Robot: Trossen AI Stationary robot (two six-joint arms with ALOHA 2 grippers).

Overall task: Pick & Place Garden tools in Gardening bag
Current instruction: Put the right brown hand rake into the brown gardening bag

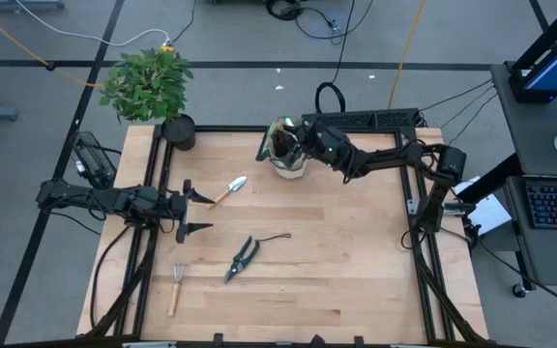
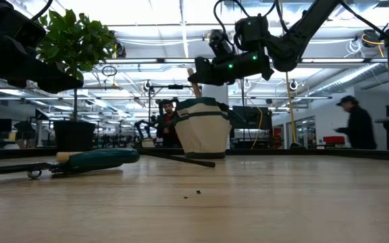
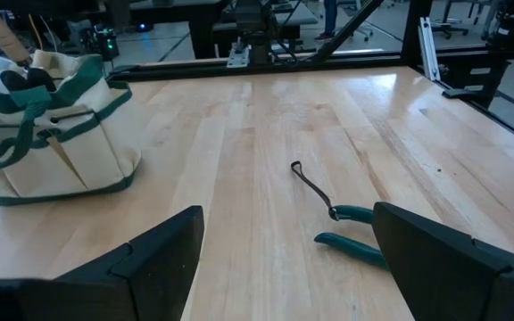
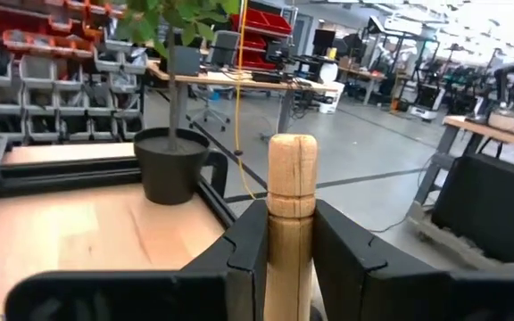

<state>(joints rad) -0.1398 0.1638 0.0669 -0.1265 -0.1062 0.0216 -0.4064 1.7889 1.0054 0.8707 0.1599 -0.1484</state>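
The beige and green gardening bag stands upright at the table's far middle; it also shows in the low view. My right gripper is right above the bag, shut on a wood-handled tool whose head is hidden. My left gripper is open and empty at the left, above the table. A wood-handled trowel lies just beyond it. The pruning shears and a little rake lie flat nearer the front edge. My right gripper pinches the tool's wooden handle between its two fingers, a little below the handle's rounded free end. The fingers come about level from the table's right and lie across the handle. The handle stands upright over the bag; its lower part is hidden by the gripper.
A leafy potted plant in a black pot stands at the far left corner. People show in the room beyond the table. Bare wood lies at the table's right and near parts.
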